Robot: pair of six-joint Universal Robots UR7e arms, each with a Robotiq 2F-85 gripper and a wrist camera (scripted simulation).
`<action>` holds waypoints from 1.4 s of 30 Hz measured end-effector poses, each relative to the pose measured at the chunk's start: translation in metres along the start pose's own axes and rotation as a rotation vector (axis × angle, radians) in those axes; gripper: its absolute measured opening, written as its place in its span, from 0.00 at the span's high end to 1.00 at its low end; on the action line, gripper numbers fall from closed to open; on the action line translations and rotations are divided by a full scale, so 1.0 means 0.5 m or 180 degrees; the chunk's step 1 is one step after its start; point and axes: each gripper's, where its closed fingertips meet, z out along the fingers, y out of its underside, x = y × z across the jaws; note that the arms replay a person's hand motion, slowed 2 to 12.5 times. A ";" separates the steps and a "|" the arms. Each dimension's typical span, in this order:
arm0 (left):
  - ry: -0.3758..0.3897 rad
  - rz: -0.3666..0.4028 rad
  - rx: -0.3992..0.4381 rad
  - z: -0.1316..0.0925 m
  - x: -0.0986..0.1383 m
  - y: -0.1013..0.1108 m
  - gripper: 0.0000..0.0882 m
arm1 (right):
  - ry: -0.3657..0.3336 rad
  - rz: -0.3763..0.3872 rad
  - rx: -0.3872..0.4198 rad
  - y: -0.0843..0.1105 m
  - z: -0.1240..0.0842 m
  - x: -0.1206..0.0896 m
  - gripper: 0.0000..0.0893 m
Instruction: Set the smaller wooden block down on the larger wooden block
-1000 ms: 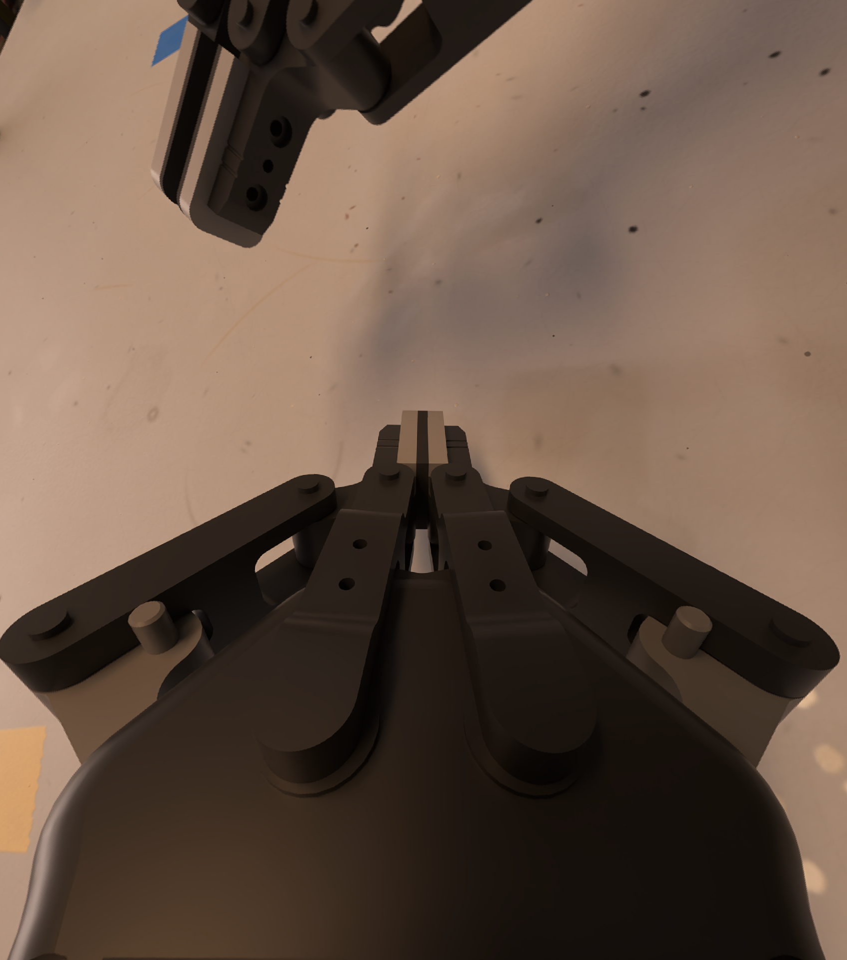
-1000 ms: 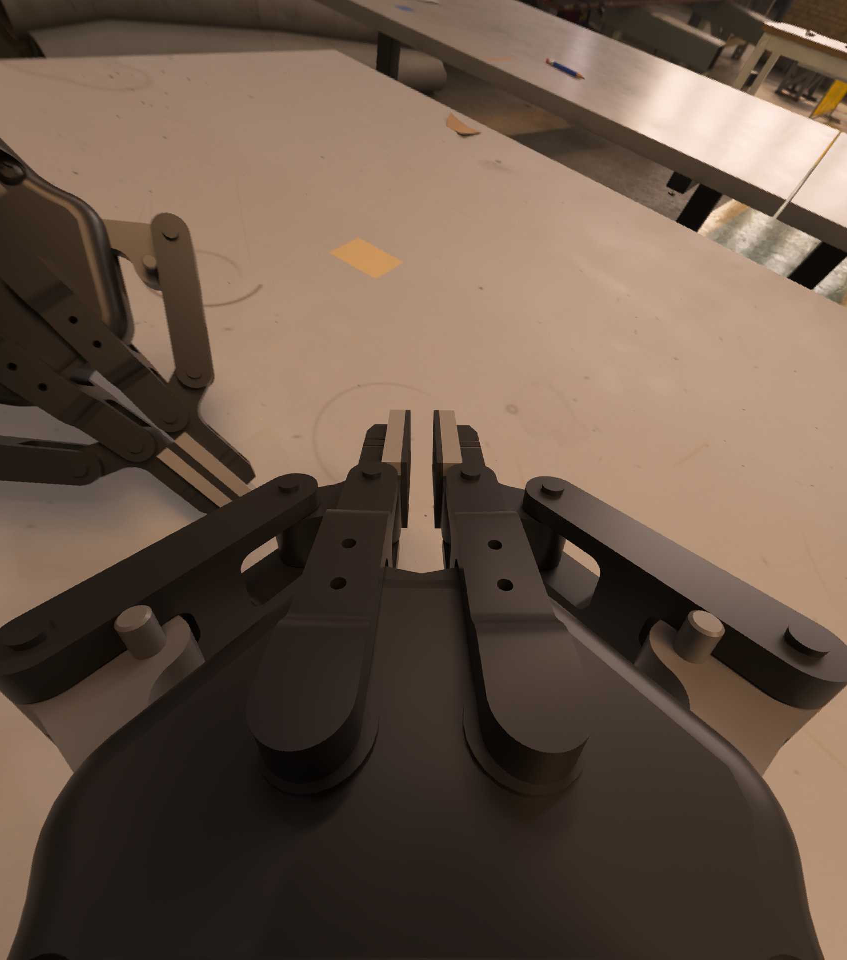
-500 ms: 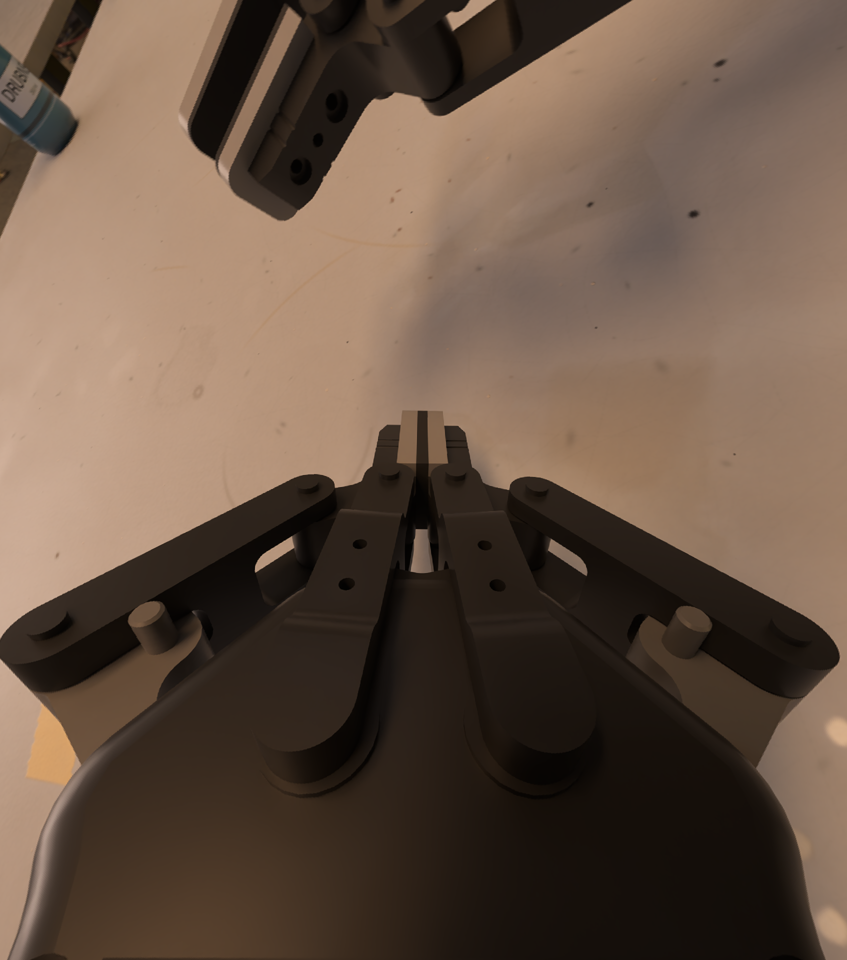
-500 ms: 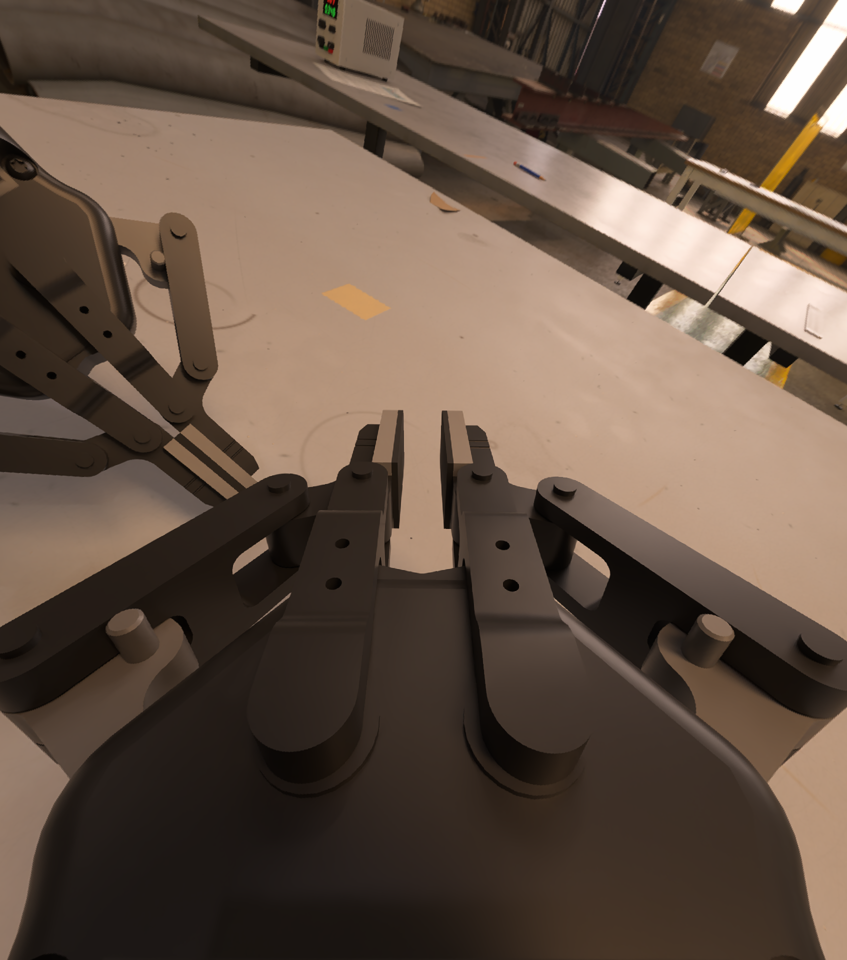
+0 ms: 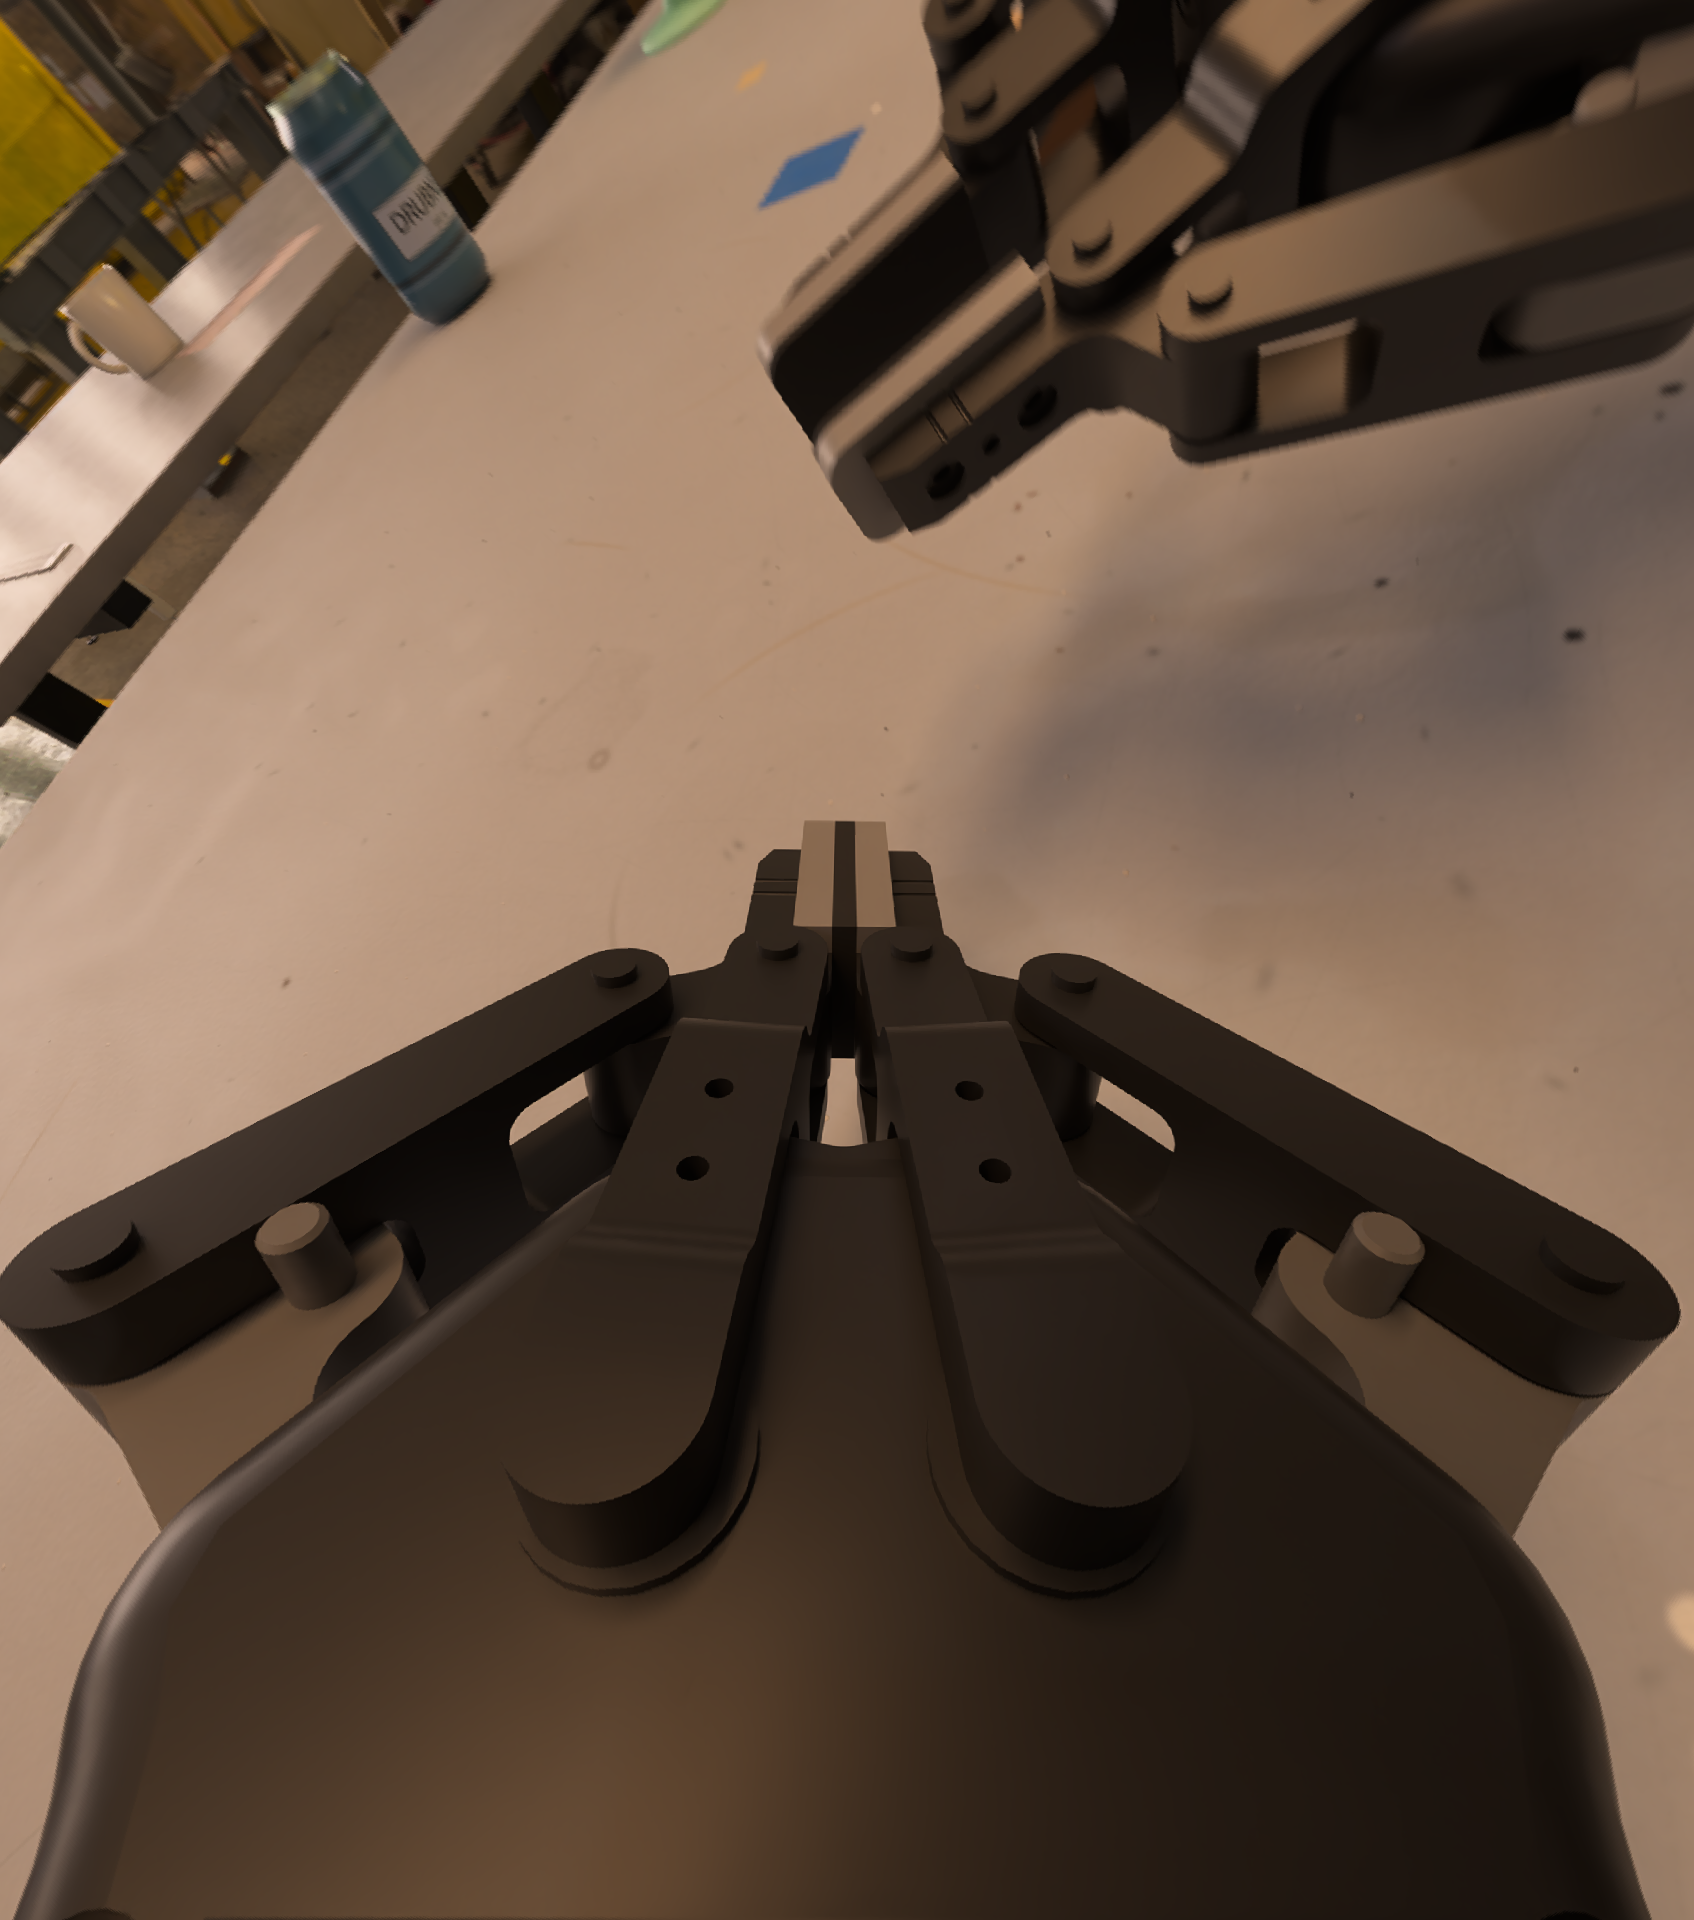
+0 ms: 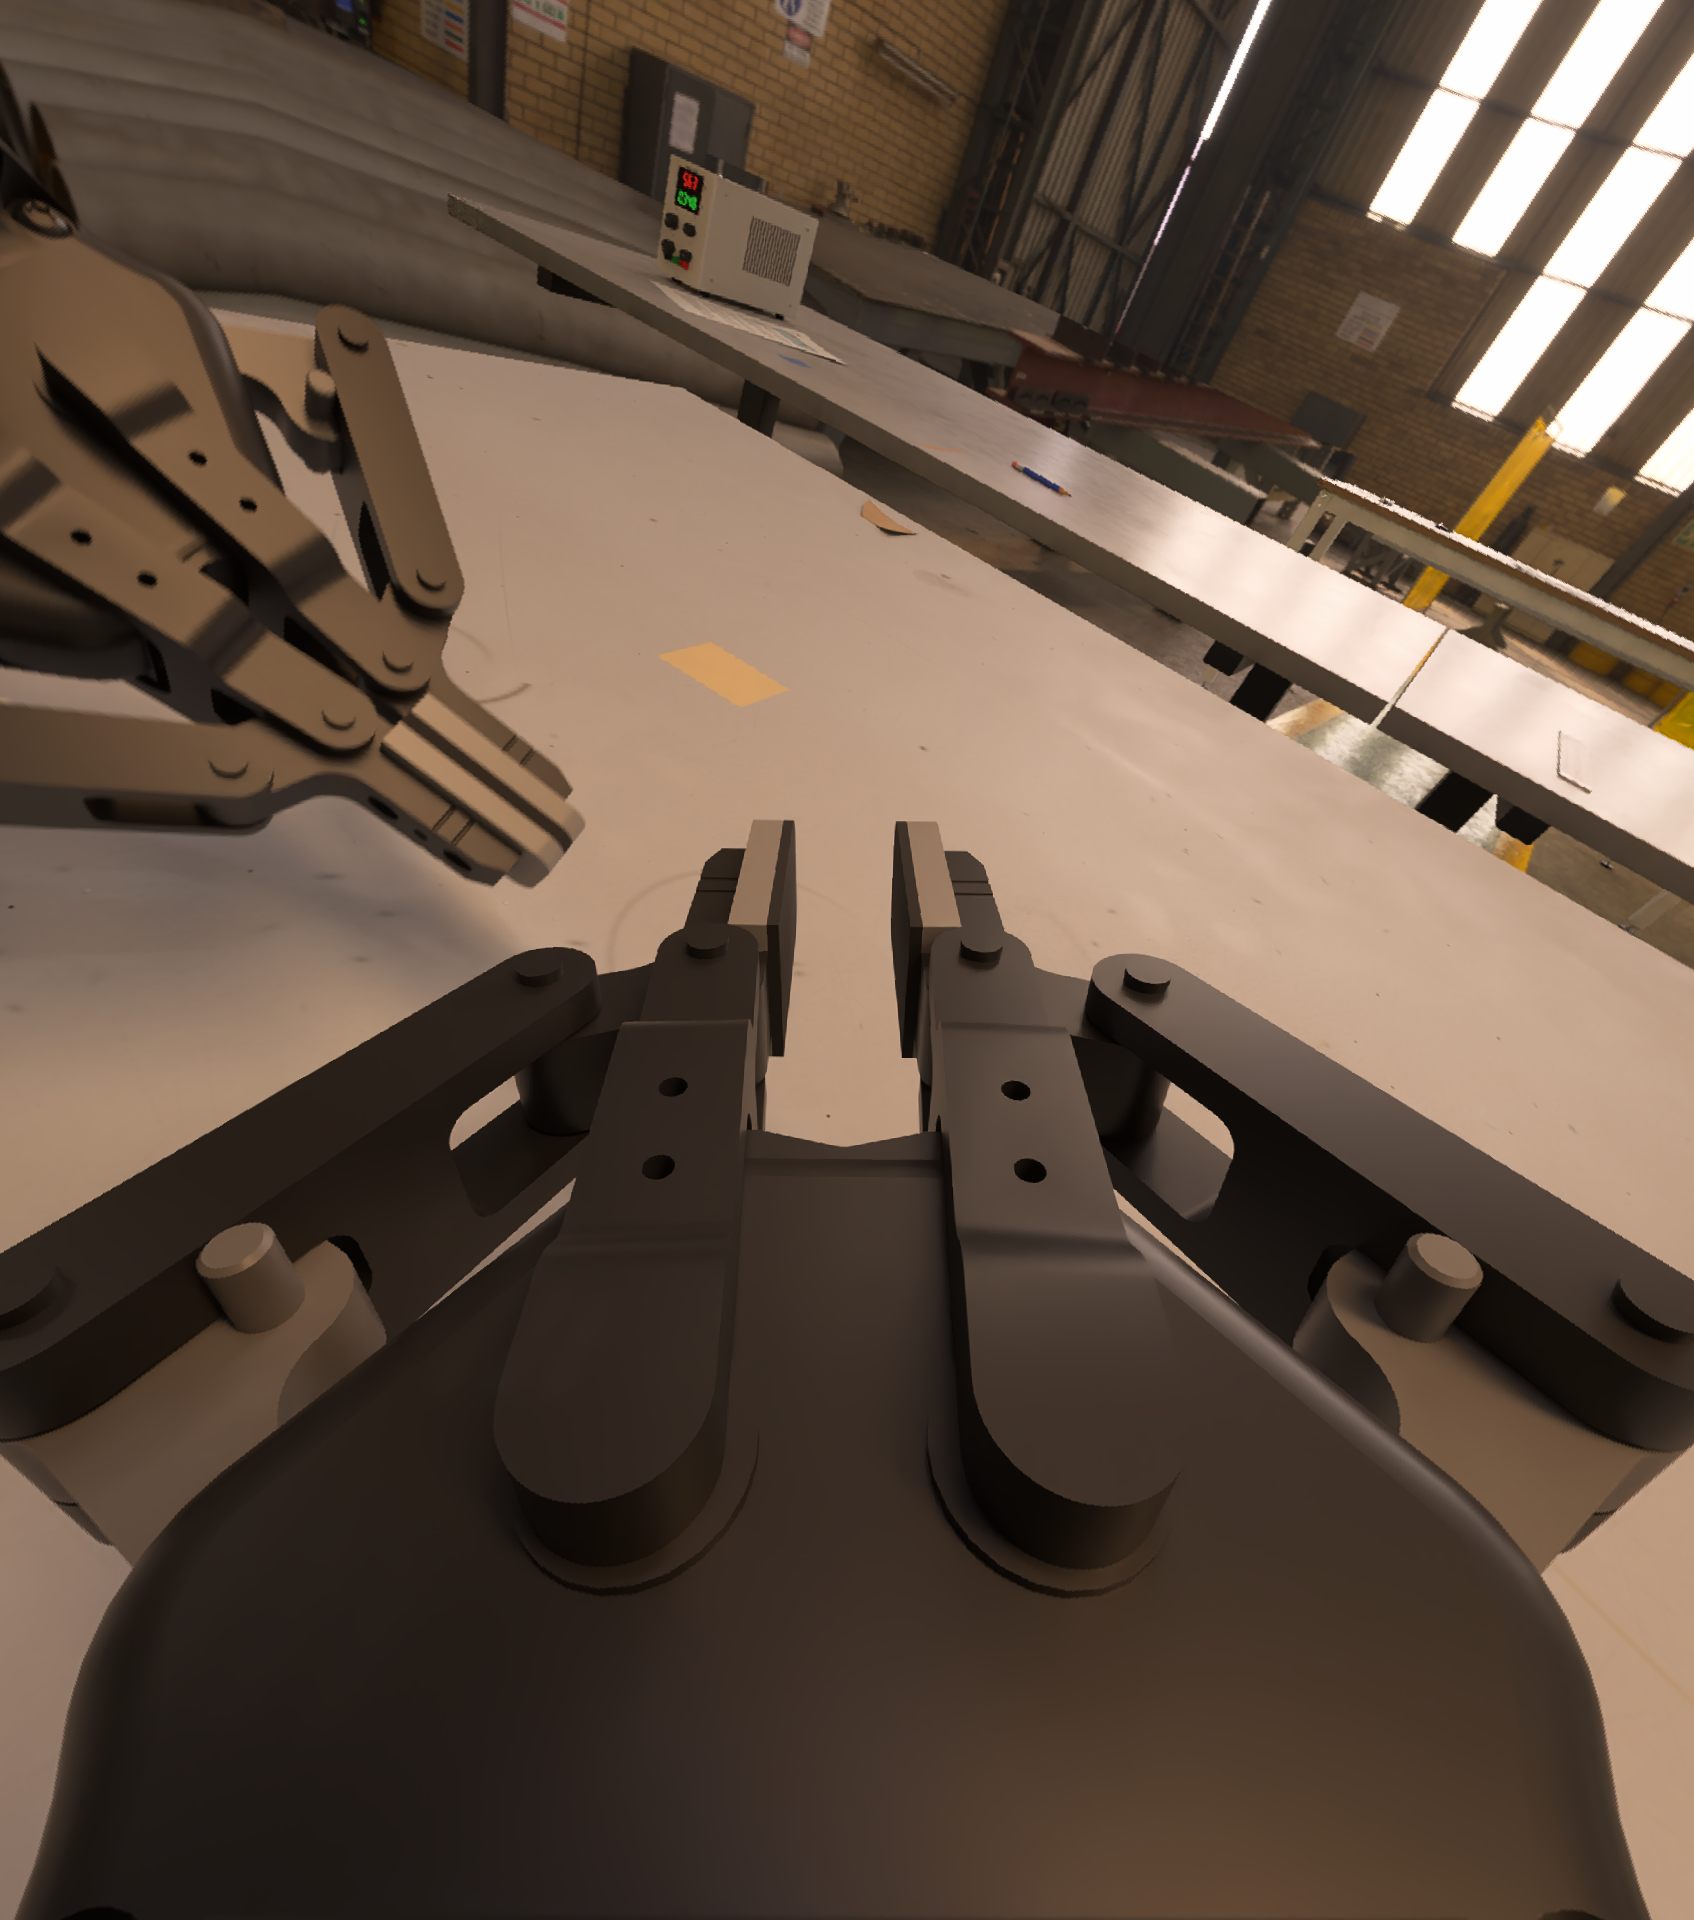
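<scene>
1. Two changes stand out for us against the pictures from a second ago: our right tool (image 6: 843,883) had its pads almost meeting and now they stand clearly apart with nothing between them, and both cameras have tipped up from the worktop (image 5: 510,727) to take in more of the hall.
2. Our left tool (image 5: 844,873) is as it was, its pads pressed together and gripping nothing; it hangs above the bare worktop, near the right tool.
3. We read the widening as getting ready for a grasp, so the task looks to be at its very start, with no pick-up made.
4. Neither wooden block shows in either view, so we cannot say where they lie or how they look.
5. What we do see is a blue bottle (image 5: 386,197) at the edge of our worktop, a white mug (image 5: 121,322) on a neighbouring bench, and a tan patch of tape (image 6: 723,673) on our worktop.
</scene>
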 end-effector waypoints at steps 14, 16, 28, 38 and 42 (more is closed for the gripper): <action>-0.0359 -0.0345 0.0208 -0.077 -0.038 -0.067 1.00 | -0.0132 -0.0057 0.0092 -0.005 -0.003 -0.013 0.81; -0.0410 -0.0427 0.0183 -0.097 -0.042 -0.072 1.00 | -0.0144 -0.0051 0.0099 -0.005 -0.003 -0.014 0.81; -0.0836 -0.1201 0.0383 -0.269 -0.060 -0.091 1.00 | -0.0214 -0.0006 0.0126 -0.007 -0.004 -0.017 0.81; -0.1473 -0.1826 0.0494 -0.444 -0.101 -0.047 1.00 | -0.0286 -0.0023 0.0147 -0.009 -0.004 -0.025 0.81; -0.1707 -0.2160 0.0386 -0.507 -0.115 -0.006 0.95 | -0.0318 -0.0043 0.0156 -0.011 -0.004 -0.030 0.81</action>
